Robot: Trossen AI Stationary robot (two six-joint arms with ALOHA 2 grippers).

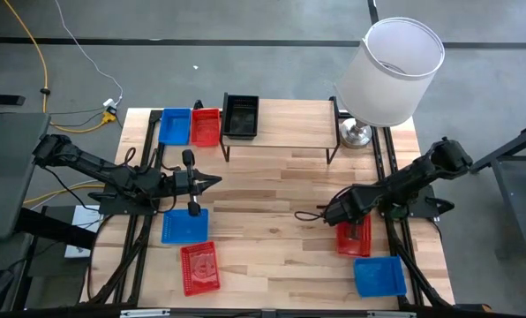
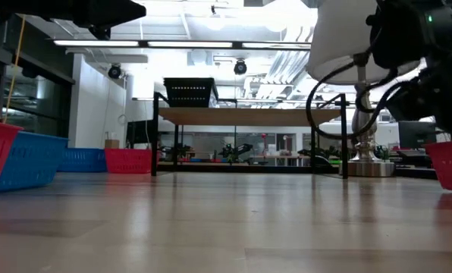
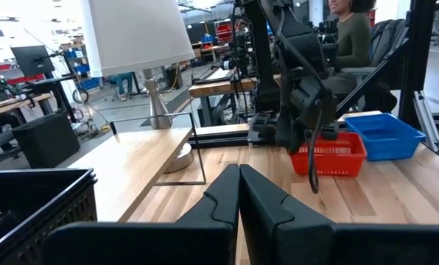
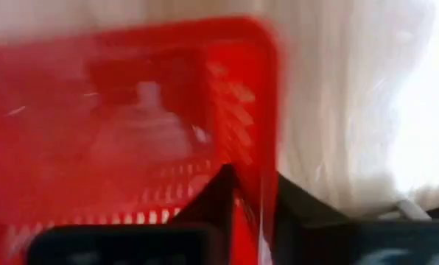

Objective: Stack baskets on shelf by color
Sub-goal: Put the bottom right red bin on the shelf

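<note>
Right tool grips the wall of the red basket, lower right of the high view. Lift straight, pls, w/o tilt. Left tool is closed, waiting mid-left.

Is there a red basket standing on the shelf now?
No, only a black basket stands on the shelf; the red ones lie on the table.

a: what is hidden from above?
b: the red basket is partly covered by the right pincer.
a: and blurred?
b: the same basket is smeared in the right wrist view.
</note>
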